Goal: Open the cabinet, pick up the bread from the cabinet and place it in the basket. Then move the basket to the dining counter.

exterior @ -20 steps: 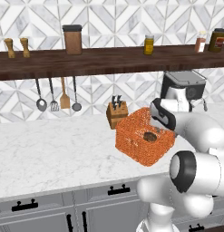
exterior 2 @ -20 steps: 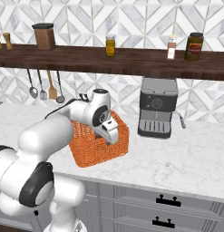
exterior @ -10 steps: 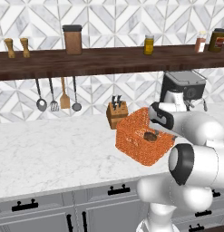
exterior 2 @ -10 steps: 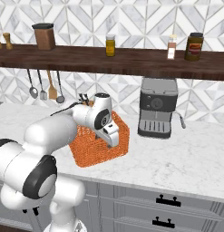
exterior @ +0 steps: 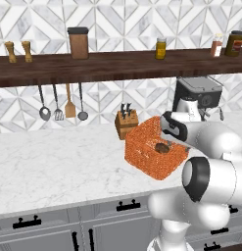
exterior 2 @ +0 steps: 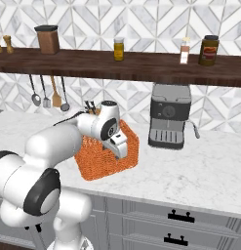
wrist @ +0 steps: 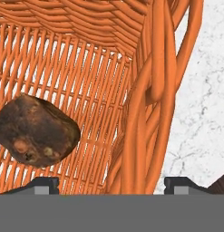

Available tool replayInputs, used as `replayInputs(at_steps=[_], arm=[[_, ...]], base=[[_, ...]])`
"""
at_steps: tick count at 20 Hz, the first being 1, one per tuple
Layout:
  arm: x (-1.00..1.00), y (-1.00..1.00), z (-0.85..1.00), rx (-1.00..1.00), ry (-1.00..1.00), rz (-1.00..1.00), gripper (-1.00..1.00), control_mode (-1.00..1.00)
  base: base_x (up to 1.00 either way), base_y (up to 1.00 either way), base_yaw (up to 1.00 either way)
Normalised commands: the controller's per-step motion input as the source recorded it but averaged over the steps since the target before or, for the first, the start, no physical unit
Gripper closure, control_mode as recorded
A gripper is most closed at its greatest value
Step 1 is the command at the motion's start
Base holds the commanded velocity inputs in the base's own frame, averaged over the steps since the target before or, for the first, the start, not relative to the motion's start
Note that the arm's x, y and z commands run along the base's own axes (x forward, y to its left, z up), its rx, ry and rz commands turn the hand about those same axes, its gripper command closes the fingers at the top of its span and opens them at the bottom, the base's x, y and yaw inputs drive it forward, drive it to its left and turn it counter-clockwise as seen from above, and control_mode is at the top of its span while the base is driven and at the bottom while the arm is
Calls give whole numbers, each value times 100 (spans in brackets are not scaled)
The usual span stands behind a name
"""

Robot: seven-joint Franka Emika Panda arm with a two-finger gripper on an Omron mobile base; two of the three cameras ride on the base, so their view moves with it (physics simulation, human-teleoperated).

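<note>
the orange woven basket [exterior: 154, 153] stands on the marble worktop [exterior: 59, 166], just in front of the knife block [exterior: 125, 122] and to the left of the espresso machine [exterior 2: 170, 115]. the bread [wrist: 35, 129], a dark brown lump, lies inside the basket on its floor, near one wall. the gripper [wrist: 112, 183] is lowered at the rim of the basket [exterior 2: 105, 156], and in the hand view its two dark finger tips [wrist: 179, 184] stand on both sides of the thick orange wall, one inside and one outside over the marble. the jaws stand wide; i cannot tell if they press the wall already. above, a dark wooden shelf [exterior: 117, 66] carries jars.
</note>
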Motion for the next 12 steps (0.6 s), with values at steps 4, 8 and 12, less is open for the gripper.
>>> replayInputs(at_steps=[4,8,12], arm=[[-4,10,-29,0,0,0,100,-100],[-11,4,-9,0,4,0,100,-100],[-50,4,4,11,-1,-2,100,-100]], base=[[0,0,0],[0,0,0],[0,0,0]])
